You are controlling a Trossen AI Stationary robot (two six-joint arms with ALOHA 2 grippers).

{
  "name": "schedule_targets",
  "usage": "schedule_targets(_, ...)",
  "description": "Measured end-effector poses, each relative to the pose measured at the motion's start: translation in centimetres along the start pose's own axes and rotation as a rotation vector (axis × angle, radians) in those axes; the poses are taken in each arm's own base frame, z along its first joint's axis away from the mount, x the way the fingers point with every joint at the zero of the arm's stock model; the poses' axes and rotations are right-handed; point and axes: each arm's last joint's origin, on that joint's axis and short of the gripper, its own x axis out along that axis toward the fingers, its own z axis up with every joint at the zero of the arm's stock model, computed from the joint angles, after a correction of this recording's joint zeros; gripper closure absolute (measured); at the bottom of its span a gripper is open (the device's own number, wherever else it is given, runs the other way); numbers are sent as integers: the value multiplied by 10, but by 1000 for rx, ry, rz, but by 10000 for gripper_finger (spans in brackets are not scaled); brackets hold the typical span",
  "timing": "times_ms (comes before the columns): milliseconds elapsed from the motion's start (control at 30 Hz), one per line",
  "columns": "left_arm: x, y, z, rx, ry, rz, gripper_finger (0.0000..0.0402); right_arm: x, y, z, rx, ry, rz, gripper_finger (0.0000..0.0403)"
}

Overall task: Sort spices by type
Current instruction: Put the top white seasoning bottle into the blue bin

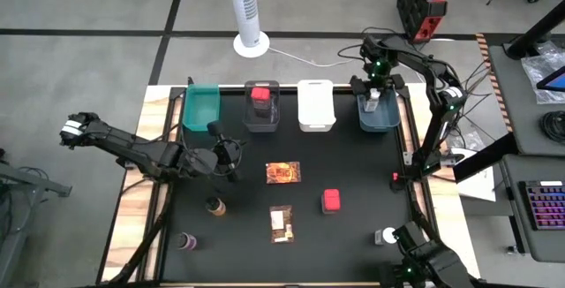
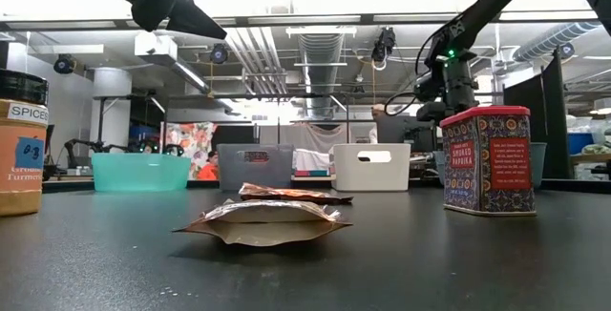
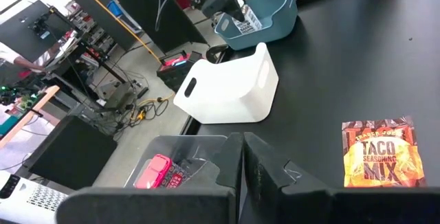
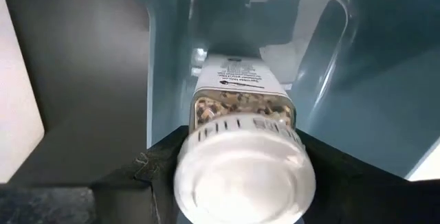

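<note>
My right gripper [image 1: 374, 94] is over the blue bin [image 1: 388, 120], shut on a white-capped jar [image 4: 242, 93] that reaches down into it. The left gripper [image 1: 228, 154] hovers shut above the table's left half, near the teal bin [image 1: 201, 107]. One red tub [image 1: 260, 96] sits in the grey bin. On the table lie the other red tub [image 1: 332, 200], two orange-brown packets [image 1: 282, 172] [image 1: 282, 223], a brown bottle [image 1: 214, 206], a purple bottle [image 1: 186, 240] and a second white-capped jar [image 1: 387, 235]. My right gripper holds the jar just under its white cap [image 4: 199, 157], pinched between the two fingers [image 4: 161, 165]. It comes from above, pointing down. The jar hangs upright with its lower end inside the blue bin; whether it rests on the bin's floor I cannot tell.
Four bins line the far edge: teal, grey [image 1: 262, 118], white [image 1: 316, 107], blue. A white tower fan [image 1: 248, 10] stands beyond the table. In the low view the red tub [image 2: 487, 160] and a spice bottle [image 2: 19, 144] stand near the camera, with the packets [image 2: 263, 220] between them.
</note>
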Motion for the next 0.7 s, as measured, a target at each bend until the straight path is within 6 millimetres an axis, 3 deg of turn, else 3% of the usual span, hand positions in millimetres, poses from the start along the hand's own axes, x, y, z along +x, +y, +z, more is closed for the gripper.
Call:
schedule_targets(200, 0, 0, 0, 0, 0, 0, 402, 1, 0, 1, -8, -15, 4, 183)
schedule_targets(500, 0, 0, 0, 0, 0, -1, 402, 0, 1, 2, -9, -22, 6, 111)
schedule_targets(700, 0, 0, 0, 0, -1, -3, 402, -11, 2, 4, -10, -45, 13, 76)
